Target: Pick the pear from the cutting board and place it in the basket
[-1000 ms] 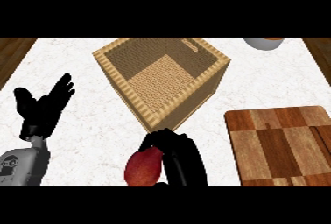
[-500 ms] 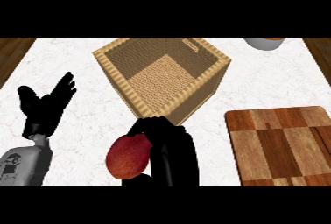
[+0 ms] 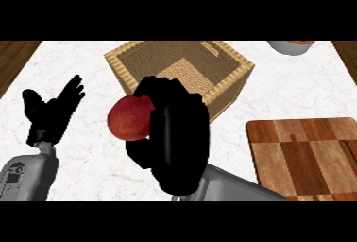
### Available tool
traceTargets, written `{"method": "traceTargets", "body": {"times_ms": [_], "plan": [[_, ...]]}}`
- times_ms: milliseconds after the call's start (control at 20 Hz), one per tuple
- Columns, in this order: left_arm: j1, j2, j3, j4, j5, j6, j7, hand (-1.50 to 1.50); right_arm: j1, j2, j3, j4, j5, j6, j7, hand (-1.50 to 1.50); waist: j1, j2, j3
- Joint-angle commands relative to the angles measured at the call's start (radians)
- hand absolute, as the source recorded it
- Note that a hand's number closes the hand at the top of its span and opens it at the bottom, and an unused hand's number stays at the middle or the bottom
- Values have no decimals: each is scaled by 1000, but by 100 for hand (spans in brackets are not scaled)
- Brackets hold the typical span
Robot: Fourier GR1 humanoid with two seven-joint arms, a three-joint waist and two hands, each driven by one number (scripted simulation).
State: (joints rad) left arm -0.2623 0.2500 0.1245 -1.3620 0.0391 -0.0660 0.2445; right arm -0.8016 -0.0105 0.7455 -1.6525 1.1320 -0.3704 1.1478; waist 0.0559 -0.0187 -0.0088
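Marble counter (image 3: 300,90): right robot hand (image 3: 174,137) clasps pear (image 3: 130,118) beside basket (image 3: 230,85).

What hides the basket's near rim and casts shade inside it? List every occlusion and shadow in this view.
Head view: the right hand, curled round the red pear, covers the wicker basket's near corner; the basket's inner left wall is darker than its floor; the black hand shows almost no surface detail; the left hand rests open at left; the cutting board is evenly lit.
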Motion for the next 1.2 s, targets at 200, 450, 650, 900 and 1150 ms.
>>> {"method": "traceTargets", "body": {"times_ms": [200, 450, 650, 900, 1150], "plan": [[15, -27, -13, 11, -11, 12, -26, 0, -270, 10, -115, 162, 14, 116, 330, 150, 2, 10, 4], [4, -26, -17, 33, -19, 4, -55, 0, -352, 10, -122, 282, -35, 77, 339, 150, 2, 18, 5], [2, 7, 12, -13, 13, -12, -2, 0, -352, 10, -132, 354, -35, 40, 324, 150, -3, 17, 7], [16, -17, 2, 0, -14, 19, -28, 0, -311, 10, -144, 381, -59, -60, 265, 150, -19, 21, 8], [21, -16, 21, -7, -3, 31, -20, 0, -276, 10, -253, 437, 83, -97, 281, 150, -50, 14, 9]]}}
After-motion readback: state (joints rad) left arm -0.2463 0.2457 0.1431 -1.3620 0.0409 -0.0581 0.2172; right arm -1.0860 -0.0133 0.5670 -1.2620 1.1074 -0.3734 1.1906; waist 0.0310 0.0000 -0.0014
